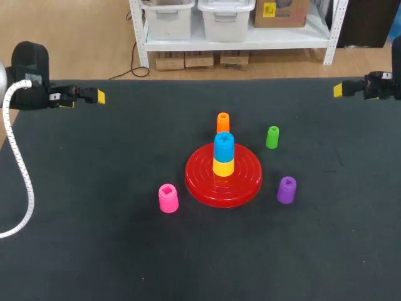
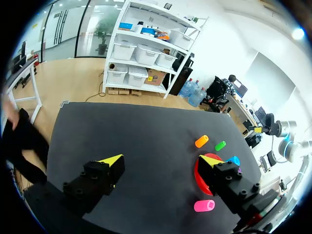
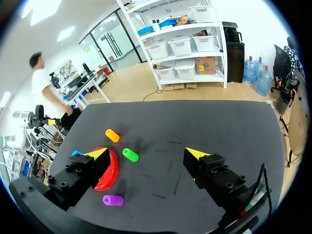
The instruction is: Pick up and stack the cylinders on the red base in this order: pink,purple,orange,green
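Left gripper (image 2: 161, 161): fingers spread wide, holding nothing, at the table's (image 1: 94, 238) far left edge.
Right gripper (image 3: 146, 154): fingers likewise apart and empty, at the far right edge.
Red base (image 1: 199, 179): mid-table, carrying a blue cylinder (image 1: 223, 144) on a yellow cylinder (image 1: 223, 167).
Orange cylinder (image 1: 223, 122): upright, just beyond the base.
Green cylinder (image 1: 272, 137): far right of base.
Pink cylinder (image 1: 168, 198): near left, just beside the base.
Purple cylinder (image 1: 286, 189): near right.

Glossy plastic red base (image 1: 238, 182); matt table (image 1: 94, 238)

Pink cylinder (image 1: 168, 198) stands apart, open from above; red base (image 1: 223, 182) nearby.
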{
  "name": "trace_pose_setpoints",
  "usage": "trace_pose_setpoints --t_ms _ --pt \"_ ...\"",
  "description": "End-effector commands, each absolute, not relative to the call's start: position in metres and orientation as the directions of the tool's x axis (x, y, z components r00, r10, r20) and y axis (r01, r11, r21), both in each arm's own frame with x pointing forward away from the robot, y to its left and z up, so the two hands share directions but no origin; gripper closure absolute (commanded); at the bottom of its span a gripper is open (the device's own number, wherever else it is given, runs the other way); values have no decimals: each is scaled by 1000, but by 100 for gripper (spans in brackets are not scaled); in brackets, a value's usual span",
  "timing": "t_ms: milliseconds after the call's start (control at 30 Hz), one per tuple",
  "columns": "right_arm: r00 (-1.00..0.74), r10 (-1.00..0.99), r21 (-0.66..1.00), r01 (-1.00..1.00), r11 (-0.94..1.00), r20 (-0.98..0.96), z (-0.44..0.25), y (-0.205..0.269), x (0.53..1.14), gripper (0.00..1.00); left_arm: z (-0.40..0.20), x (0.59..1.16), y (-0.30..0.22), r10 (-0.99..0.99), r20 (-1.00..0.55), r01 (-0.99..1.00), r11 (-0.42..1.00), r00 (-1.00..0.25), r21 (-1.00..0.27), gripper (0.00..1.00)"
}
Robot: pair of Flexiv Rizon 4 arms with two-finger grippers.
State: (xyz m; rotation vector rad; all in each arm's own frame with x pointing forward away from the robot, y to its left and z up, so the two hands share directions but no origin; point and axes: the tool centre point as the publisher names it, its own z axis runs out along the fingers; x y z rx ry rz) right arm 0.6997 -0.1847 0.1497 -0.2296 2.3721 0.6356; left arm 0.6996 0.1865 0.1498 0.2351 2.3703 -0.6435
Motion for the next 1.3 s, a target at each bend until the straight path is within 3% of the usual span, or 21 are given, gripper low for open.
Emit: trace_pose_setpoints --t_ms 33,1167,1300 --pt "-766 1 384 -321 866 -643 150 -185 700 0 151 700 185 1 -641 322 866 -767 -384 0" --pt "-766 1 384 -321 866 -643 150 -185 700 0 151 700 185 1 -641 322 866 -767 -384 0" --pt "-766 1 384 -321 866 -643 150 -185 700 0 160 697 170 49 -722 427 833 -690 -351 0"
